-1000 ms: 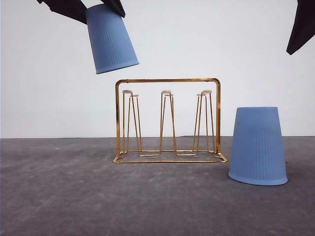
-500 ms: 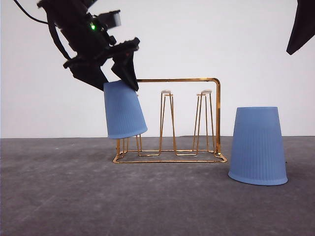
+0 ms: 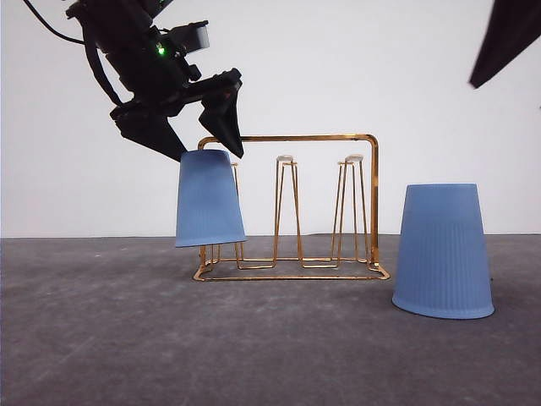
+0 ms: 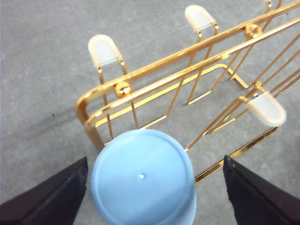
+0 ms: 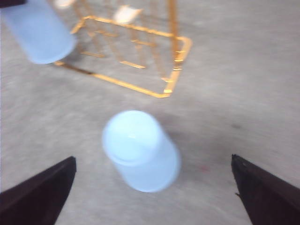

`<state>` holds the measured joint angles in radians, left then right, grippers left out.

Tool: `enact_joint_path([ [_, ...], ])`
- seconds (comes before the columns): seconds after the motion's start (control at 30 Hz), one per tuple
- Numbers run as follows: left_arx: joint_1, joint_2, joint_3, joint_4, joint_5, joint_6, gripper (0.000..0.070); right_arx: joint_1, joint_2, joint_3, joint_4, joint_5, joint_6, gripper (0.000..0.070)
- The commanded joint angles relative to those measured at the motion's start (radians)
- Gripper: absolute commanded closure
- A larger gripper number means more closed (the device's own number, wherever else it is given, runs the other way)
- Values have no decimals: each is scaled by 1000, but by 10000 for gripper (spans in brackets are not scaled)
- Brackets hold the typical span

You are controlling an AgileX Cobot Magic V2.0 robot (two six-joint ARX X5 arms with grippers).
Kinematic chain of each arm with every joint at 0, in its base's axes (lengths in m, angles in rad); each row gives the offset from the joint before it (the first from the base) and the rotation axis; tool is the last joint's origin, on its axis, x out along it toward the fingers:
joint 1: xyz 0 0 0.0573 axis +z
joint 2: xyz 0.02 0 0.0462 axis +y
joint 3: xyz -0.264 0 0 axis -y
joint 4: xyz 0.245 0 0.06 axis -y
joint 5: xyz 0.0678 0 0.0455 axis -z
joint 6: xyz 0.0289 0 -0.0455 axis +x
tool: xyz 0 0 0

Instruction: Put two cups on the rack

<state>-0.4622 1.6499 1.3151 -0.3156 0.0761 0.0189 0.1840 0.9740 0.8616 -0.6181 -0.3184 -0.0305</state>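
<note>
Left gripper [image 3: 211, 144]: now spread, released. First cup [image 3: 209, 200]: dropped upright onto rack [image 3: 287, 138] end peg; one placed. Second cup [image 3: 443, 250]: on worktop [image 3: 101, 338], beneath spread, empty right gripper [image 5: 152, 197].

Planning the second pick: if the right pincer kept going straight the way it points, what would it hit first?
Probably the cup on the table: it sits between the open right pincer's fingers, ahead. Depth is blurry.
</note>
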Motion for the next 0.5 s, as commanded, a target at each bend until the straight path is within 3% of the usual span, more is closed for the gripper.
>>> enact_joint_path([
  [0.0,-3,-57,21,11,-2,15,144,16,44,18,20,-7,-10,0],
  [0.2,44,-218,21,-95,-2,15,144,81,179,18,121,-1,4,0],
  [0.47,250,-316,13,-323,10,19,144,134,316,18,220,40,20,0],
])
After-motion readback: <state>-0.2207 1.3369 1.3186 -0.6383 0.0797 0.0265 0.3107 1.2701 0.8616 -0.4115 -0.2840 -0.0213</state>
